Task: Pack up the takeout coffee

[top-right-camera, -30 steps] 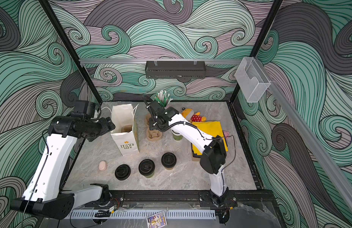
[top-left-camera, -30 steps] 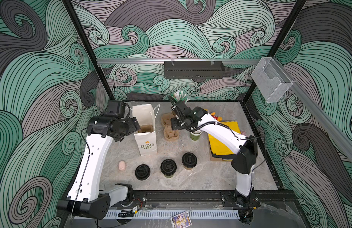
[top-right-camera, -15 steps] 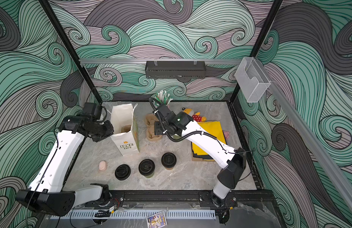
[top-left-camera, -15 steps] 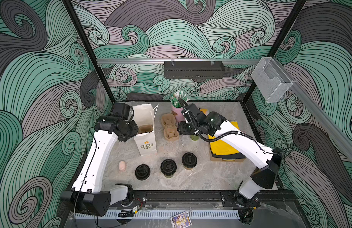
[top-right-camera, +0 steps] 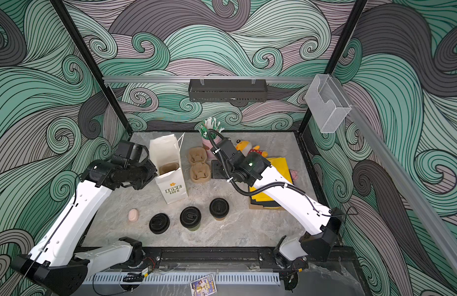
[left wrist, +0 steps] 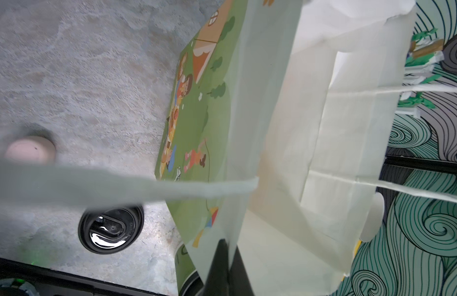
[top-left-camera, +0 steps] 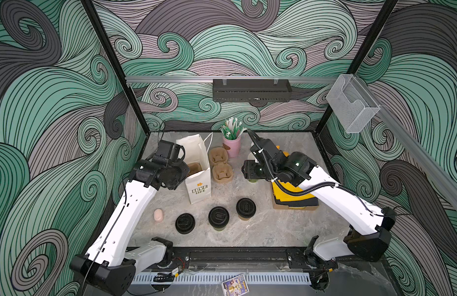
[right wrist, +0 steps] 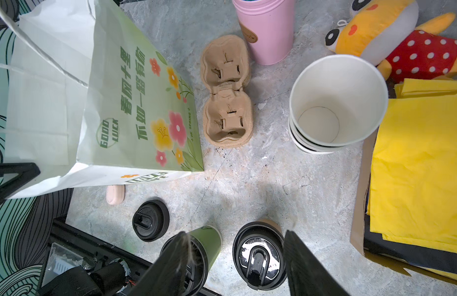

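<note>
Your left jaws are pressed together on the top edge of the paper bag [top-left-camera: 198, 179], pinching its wall; the left wrist view shows the paper between them. The bag stands upright and open on the counter [top-left-camera: 260, 230], with a cardboard cup holder [top-right-camera: 168, 167] down inside it.

Your right jaws stand apart and hold nothing. They hang above the counter to the right of the bag, near the stack of empty cups [right wrist: 337, 102].

Neither coffee is packed. The green cup [top-left-camera: 218, 217] and the brown cup [top-left-camera: 246, 208] both stand lidded on the counter in front of the bag, just beside each other but apart. A loose lid [top-left-camera: 185, 223] lies to the left of the green cup, and a small pink object [top-left-camera: 158, 214] lies farther left.

One more cup holder lies just right of the bag, and the pink cup of straws [top-left-camera: 232, 146] stands behind it. A plush toy [top-right-camera: 248, 150] and yellow bags [top-right-camera: 278, 164] sit at the back right.
</note>
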### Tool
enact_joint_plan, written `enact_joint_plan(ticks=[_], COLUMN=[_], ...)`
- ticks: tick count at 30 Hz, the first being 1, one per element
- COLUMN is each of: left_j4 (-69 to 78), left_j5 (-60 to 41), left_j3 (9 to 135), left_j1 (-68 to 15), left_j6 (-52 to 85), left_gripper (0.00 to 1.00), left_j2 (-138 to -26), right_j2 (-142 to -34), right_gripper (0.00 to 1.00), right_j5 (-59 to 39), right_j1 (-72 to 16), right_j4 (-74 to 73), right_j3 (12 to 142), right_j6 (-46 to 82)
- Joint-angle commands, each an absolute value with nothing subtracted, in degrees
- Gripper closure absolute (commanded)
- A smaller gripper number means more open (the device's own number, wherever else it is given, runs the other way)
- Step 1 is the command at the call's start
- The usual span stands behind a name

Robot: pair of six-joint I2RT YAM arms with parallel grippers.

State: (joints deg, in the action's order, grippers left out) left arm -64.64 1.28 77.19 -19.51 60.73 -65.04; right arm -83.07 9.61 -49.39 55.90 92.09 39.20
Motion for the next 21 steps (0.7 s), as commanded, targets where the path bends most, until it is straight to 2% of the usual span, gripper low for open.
enact_joint_plan(ticks=[1,10,15,18,21], left_j4=[-64.35,-66.33,-67.13,-67.42,-68.58], left_j5=[6.80,16.25,19.24,19.85,21.17], left_j3=[77.15,74.84,74.83,75.12,75.15], left_j1=[-23.35,-34.79,-38.75,-39.95,-40.17], left_j6=[71.07,85.37,88.59,88.70,87.89], left_gripper=[1.00,1.00,0.95,0.83,0.65], left_j2=[-63.69,-61.89,-61.72,-61.55,-60.45], right_j2=[-80.89,-76.45,-74.30,-74.00,-74.35], right_gripper=[0.39,0.39,0.40,0.40,0.39], right_j5=[12.02,12.61,12.57,11.02,8.09], right_j1=[-48.96,-48.69,-48.66,-48.77,-49.54], right_j4=[56.87,56.86,57.59,59.23,61.32], right_j3=[90.96,87.07,85.52,84.87,83.46], right_j6=[40.18,40.69,40.81,39.75,37.97])
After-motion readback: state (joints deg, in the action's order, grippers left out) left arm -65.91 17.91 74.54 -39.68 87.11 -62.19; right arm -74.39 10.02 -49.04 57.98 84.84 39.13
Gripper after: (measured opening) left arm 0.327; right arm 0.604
